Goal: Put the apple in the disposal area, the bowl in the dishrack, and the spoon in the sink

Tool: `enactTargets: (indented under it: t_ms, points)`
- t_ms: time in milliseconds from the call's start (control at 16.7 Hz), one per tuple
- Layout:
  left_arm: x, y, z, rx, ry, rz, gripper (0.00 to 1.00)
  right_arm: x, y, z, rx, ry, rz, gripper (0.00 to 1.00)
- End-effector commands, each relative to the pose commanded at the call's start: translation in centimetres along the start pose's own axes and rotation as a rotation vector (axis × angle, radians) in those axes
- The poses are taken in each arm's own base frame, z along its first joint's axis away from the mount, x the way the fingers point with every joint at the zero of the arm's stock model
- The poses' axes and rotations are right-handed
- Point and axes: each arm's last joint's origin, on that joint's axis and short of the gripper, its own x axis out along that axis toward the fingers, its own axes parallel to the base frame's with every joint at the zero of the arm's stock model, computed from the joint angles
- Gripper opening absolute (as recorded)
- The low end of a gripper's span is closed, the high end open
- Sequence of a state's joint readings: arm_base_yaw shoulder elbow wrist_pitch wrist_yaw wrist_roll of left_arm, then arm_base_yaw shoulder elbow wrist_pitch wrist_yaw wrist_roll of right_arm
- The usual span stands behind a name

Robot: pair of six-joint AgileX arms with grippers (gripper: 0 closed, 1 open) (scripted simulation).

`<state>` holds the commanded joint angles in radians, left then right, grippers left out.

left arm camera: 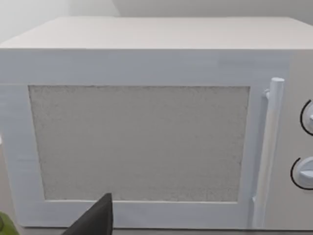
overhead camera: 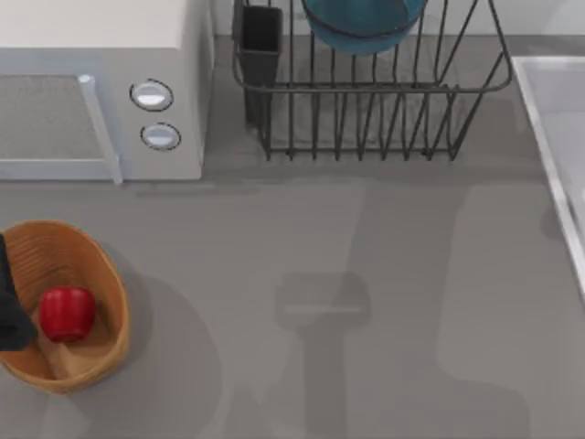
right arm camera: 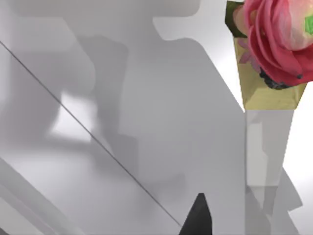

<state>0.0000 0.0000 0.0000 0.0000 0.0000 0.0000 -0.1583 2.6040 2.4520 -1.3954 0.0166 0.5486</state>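
Top view has a lot cut off at its edges. At the far left edge, a dark bit of my left arm (overhead camera: 11,306) pokes in over the oval orange-tan woven basket (overhead camera: 96,352), and I cannot tell if its jaws are open or closed. The small shiny red apple (overhead camera: 67,313) lies inside that basket, just beside the dark bit. The round deep blue bowl (overhead camera: 363,23) sits in the big dark wire dishrack (overhead camera: 366,110) at the back, and the top of the bowl is cut off by the frame. The rack's dark cup (overhead camera: 261,41) stands at its left corner. Along the right edge runs the pale sink with its white rim (overhead camera: 548,155), mostly out of frame. A white microwave (overhead camera: 101,91) fills the back left corner. The grey worktop (overhead camera: 366,274) in the middle is wide and bare, with soft shadows on it. In the left wrist view, a dark fingertip (left arm camera: 95,220) peeks up in front of the microwave door. In the right wrist view, a dark fingertip (right arm camera: 198,218) shows near a pink flower in a tan pot (right arm camera: 274,54); I cannot tell how the right jaws stand.
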Motion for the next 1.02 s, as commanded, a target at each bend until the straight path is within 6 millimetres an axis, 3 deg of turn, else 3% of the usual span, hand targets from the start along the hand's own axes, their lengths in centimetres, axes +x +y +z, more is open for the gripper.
enactTargets:
  t_ms: [660, 1020]
  points:
    - [0.00, 0.00, 0.00, 0.000, 0.000, 0.000, 1.00, 0.00, 0.00, 0.00, 0.000, 0.000, 0.000, 0.98]
    - [0.00, 0.00, 0.00, 0.000, 0.000, 0.000, 1.00, 0.00, 0.00, 0.00, 0.000, 0.000, 0.000, 1.00]
